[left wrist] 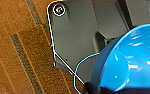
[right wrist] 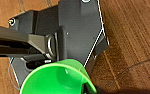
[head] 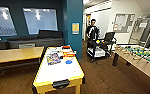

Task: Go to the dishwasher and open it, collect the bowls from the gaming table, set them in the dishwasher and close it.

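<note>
Blue bowl [left wrist: 131, 60] sitting in left tool, green bowl [right wrist: 56, 78] in right; gaming table [head: 59, 68] lying ahead. Carrying step underway; next calls for reaching the dishwasher.

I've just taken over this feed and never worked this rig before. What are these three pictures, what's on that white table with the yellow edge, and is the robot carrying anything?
The wide picture comes from a camera high on a wheeled, two-armed robot, looking forward and down into a room with a wooden floor. Ahead stands the gaming table, white-topped with a yellow edge; on it lie a colourful box, a flat blue disc and some red and orange items too blurred to name. To the right is a foosball table; behind, a person stands by a cart.

The other two pictures come from cameras on the robot's wrists, looking down at the floor. The dark plates in them are robot parts. The left wrist view shows a blue bowl close up, the right a green bowl. Each appears carried by its arm, though the fingers are hard to make out.
</note>
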You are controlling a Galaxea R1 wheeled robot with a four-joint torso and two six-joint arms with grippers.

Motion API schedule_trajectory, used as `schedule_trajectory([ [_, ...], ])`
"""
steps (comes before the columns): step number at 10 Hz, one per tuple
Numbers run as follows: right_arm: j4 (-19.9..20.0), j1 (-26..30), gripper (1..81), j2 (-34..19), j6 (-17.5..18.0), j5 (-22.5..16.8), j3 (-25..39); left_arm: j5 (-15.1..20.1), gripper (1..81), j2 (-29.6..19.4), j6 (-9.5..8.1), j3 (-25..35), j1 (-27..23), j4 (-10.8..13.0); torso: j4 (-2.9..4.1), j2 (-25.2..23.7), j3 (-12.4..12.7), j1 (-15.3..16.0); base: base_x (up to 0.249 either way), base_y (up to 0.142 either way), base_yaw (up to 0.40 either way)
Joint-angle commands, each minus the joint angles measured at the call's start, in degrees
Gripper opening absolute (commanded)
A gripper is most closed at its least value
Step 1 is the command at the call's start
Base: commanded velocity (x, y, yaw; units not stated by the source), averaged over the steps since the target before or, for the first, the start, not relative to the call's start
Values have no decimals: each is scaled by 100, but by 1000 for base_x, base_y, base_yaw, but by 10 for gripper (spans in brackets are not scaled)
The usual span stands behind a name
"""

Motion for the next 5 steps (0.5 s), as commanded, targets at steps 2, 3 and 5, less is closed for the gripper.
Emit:
schedule_trajectory([
  [2, 2745, 4, 10, 368, -2758, -495, -184, 356, 10, -91, 1, -33, -281, 24, 0, -2, 0, 0, 0, 0, -362],
  [3, 2765, 12, 10, 324, -2840, -531, -123, 348, 10, -109, 10, -33, -264, 15, 0, 0, 0, 0, 0, 0, -354],
  [5, 2379, 38, 10, -36, -2910, -575, 641, 321, 10, -144, 10, -24, -255, -12, 0, 0, 0, 0, 0, 0, -347],
])
